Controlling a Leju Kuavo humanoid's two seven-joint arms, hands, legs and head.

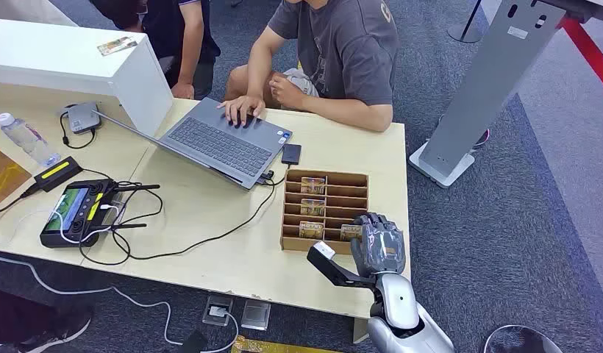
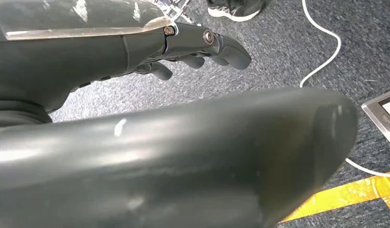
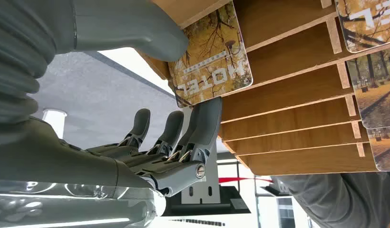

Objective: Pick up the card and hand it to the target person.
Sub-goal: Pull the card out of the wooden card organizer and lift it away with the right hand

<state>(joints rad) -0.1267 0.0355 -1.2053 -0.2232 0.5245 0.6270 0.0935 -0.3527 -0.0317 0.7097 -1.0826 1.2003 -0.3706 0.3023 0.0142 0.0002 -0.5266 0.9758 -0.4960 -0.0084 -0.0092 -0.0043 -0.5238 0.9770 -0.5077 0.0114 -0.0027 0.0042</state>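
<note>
A wooden slotted card rack stands at the table's right end, with hotel cards upright in its slots. My right hand is at the rack's near right corner. In the right wrist view the right hand is open beside an autumn-print "HOTEL" card, the card still at the rack's front slot; from the head it is the card just left of the hand. My left hand hangs over the carpet, fingers loosely extended, holding nothing. A person in a grey T-shirt sits across the table.
An open laptop lies under that person's hand. A screen controller with cables, a water bottle and a white box occupy the left. A second person is bent over beside the first. A grey stand rises at right.
</note>
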